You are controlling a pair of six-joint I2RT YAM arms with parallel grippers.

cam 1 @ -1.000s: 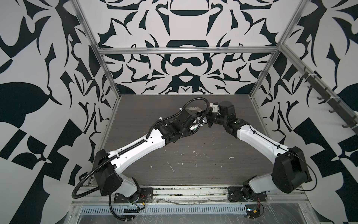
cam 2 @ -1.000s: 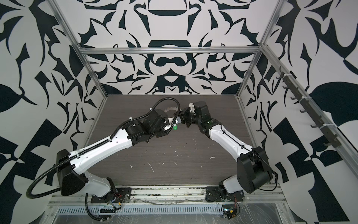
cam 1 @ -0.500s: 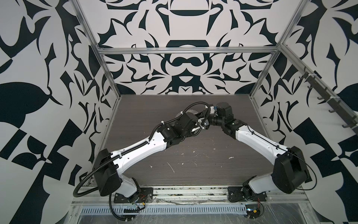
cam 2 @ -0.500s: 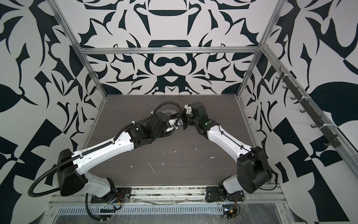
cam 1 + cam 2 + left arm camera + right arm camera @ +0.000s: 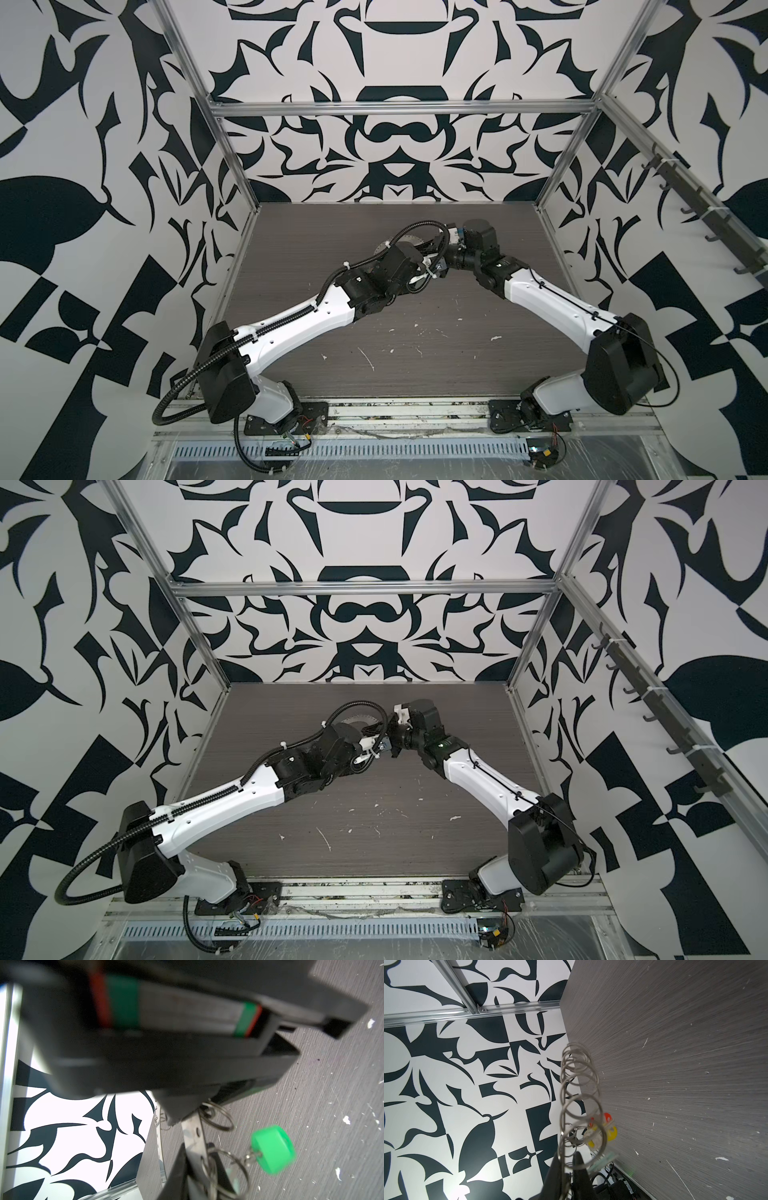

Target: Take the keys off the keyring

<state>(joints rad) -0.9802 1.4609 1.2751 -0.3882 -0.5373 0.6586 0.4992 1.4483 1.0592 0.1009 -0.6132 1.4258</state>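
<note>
Now | keyring (image 5: 192, 1136) held aloft on edge, far centre | right gripper (image 5: 565, 1176) clamped on rim | left gripper (image 5: 199, 1107) apparently pinching rim too | green-tagged key (image 5: 273, 1149) dangles beside left gripper's hold.

Dark wood-grain tabletop (image 5: 436, 374), white scraps (image 5: 366, 358), perhaps paper, patterned walls (image 5: 395, 145)

White arm shells (image 5: 299, 328), black joints (image 5: 619, 365), ribbed black conduit (image 5: 417, 225), black base plates (image 5: 316, 409)
</note>
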